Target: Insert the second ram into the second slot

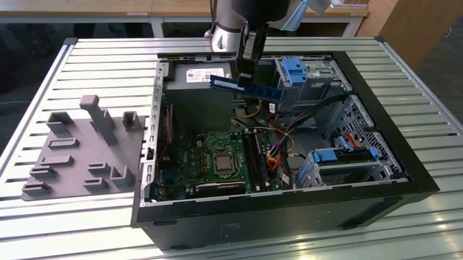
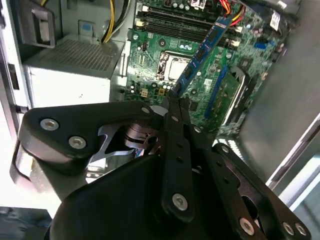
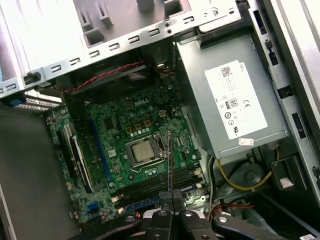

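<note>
- Your end effector [image 1: 244,76] clamps 1 second ram [image 1: 246,88], held in air above open PC case [image 1: 289,211].
- 1 mobo [image 1: 210,151] below, well apart from ram.
- 1 grey fixture [image 1: 79,151] on counter [image 1: 108,54].

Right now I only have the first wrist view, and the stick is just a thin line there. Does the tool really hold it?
Observer: Yes. In the second wrist view the tool is shut on the second ram, with its blue face and chips showing.
Operator: Is it down at the slots?
Observer: No. In the exterior view it hangs roughly level above the open case, well clear of the memory slots.
</note>
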### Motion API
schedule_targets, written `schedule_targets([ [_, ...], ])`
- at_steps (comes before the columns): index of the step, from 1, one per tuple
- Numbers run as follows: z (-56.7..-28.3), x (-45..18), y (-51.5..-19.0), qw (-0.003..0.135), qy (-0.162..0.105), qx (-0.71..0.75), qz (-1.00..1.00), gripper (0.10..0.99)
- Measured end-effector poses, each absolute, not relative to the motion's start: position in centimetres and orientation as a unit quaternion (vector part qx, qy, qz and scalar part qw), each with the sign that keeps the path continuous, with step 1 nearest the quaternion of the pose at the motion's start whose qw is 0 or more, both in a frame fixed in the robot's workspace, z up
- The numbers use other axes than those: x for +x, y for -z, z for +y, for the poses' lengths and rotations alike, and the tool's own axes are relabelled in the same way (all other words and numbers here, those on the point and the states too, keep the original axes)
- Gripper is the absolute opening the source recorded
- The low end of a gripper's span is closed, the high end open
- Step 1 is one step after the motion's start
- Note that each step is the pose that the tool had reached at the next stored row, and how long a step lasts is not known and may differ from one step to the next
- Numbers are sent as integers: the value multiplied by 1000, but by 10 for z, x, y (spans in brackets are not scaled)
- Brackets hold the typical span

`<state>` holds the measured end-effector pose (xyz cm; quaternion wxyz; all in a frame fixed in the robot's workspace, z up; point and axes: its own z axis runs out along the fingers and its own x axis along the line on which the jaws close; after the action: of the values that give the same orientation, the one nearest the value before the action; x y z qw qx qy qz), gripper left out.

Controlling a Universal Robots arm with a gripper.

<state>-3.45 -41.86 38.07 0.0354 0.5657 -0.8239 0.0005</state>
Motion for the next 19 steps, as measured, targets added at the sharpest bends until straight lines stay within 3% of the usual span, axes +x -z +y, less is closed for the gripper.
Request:
schedule_targets([
  [19,-419,-34,-377,35,5,417,-908,114],
])
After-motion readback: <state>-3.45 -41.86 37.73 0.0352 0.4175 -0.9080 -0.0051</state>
